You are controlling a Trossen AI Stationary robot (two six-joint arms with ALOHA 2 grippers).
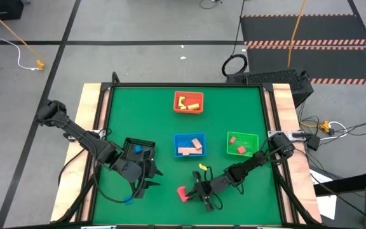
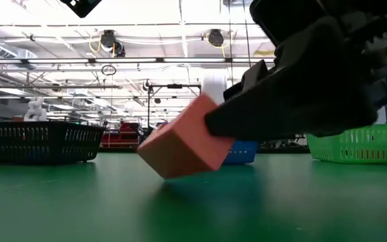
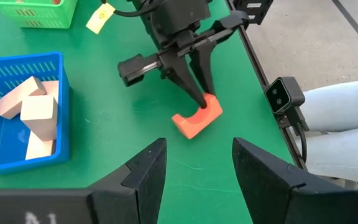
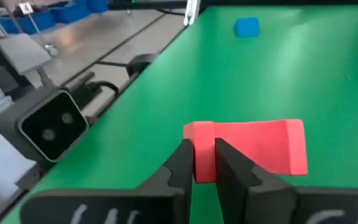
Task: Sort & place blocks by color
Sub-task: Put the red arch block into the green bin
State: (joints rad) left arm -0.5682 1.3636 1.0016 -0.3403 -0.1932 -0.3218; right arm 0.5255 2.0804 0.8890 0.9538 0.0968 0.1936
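1. The right tool point(image 1: 189, 193) reaches low over the near part of the green desk point(image 1: 138, 108), its fingers point(image 3: 199, 94) pinched onto one end of a red-pink block point(image 1: 182, 193); the low view shows that block point(image 2: 183, 144) tipped, held just clear of the desk.
2. From the right wrist, the red-pink block point(image 4: 247, 149) lies crosswise beyond the two dark fingertips point(image 4: 185, 163), which squeeze its near end; a lone blue block point(image 4: 247, 27) sits far off on the desk.
3. The left tool point(image 1: 146, 178) hangs beside the black tray point(image 1: 132, 143), its fingers point(image 3: 145, 177) standing partly apart and holding nothing; the red-pink block point(image 3: 197, 117) lies just ahead of them.
4. Pale tan blocks point(image 1: 191, 147) rest in the blue tray point(image 1: 178, 138); yellow blocks point(image 1: 189, 100) fill the red tray point(image 1: 177, 95); small red pieces point(image 1: 237, 145) lie in the green tray point(image 1: 253, 138).
5. A yellow tag hangs on the right arm's cable, between the blue tray and the right tool.
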